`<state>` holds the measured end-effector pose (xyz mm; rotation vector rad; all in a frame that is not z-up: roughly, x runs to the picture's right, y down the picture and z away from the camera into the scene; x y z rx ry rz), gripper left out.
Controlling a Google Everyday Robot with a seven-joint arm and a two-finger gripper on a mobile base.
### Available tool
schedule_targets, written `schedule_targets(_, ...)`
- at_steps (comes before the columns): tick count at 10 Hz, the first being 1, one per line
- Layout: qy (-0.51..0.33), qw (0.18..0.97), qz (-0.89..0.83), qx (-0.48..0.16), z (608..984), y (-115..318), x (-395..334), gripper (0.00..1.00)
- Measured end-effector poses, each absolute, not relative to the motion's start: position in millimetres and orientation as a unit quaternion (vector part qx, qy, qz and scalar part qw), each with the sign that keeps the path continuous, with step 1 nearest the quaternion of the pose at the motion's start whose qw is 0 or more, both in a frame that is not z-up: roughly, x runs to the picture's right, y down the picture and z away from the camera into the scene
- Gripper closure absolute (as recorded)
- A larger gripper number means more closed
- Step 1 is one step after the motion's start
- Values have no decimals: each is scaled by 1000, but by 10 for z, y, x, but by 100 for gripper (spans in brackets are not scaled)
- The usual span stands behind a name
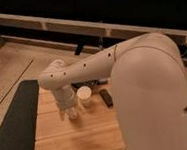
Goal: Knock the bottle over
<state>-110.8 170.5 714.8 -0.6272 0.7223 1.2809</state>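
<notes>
My gripper (71, 112) hangs below the white wrist, low over the wooden table (69, 142), just left of the cream cup (84, 94). A pale, see-through shape at the gripper's tip looks like the clear bottle (74, 113), still upright. It merges with the gripper, so I cannot tell whether they touch. The flat black bar (106, 97) lies right of the cup.
My big white arm (148, 84) fills the right side and hides that part of the table. A dark mat (16, 123) lies along the table's left edge. A dark object (88, 83) sits behind the cup. Dark shelving runs along the back.
</notes>
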Motion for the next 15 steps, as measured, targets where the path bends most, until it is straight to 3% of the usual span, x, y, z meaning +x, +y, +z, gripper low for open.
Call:
schedule_targets(4,361,696,567,-254,7502,1556,-876,35)
schedule_targets(8,309,744,557,-199,7909,1152,-1078,35)
schedule_targets(12,260,777,546,-175,7835,981,-1353,35)
schedule_targets(15,243,779,551,-175,7562,1015,-1458,35)
